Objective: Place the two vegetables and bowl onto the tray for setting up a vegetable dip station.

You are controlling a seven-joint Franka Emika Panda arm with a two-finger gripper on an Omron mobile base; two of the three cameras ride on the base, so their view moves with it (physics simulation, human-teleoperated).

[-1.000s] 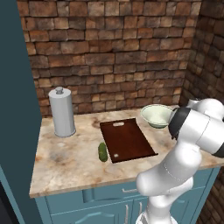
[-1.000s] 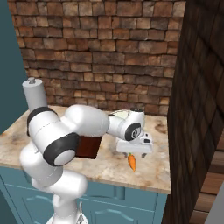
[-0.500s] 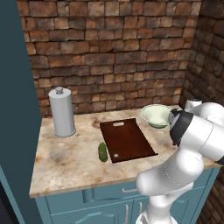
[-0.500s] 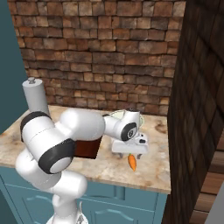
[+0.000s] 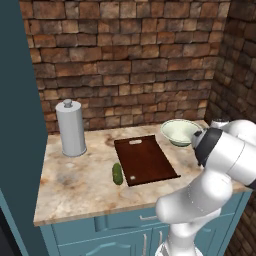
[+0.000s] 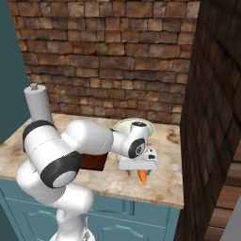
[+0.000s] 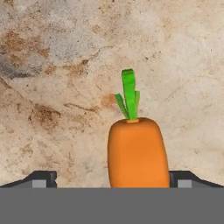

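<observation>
Right of the tray point(image 5: 145, 160), our gripper point(image 7: 112, 178) hangs with jaws spread astride the carrot point(image 7: 138, 151); we judge it light, stiff, smooth, best pinched mid-body.

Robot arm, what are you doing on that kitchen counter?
The robot's open gripper is low over the carrot, which lies on the stone counter between the fingertips, not gripped yet. The dark brown tray has nothing on it. The cucumber lies just beside the tray, and the pale bowl sits behind it near the brick wall.
</observation>
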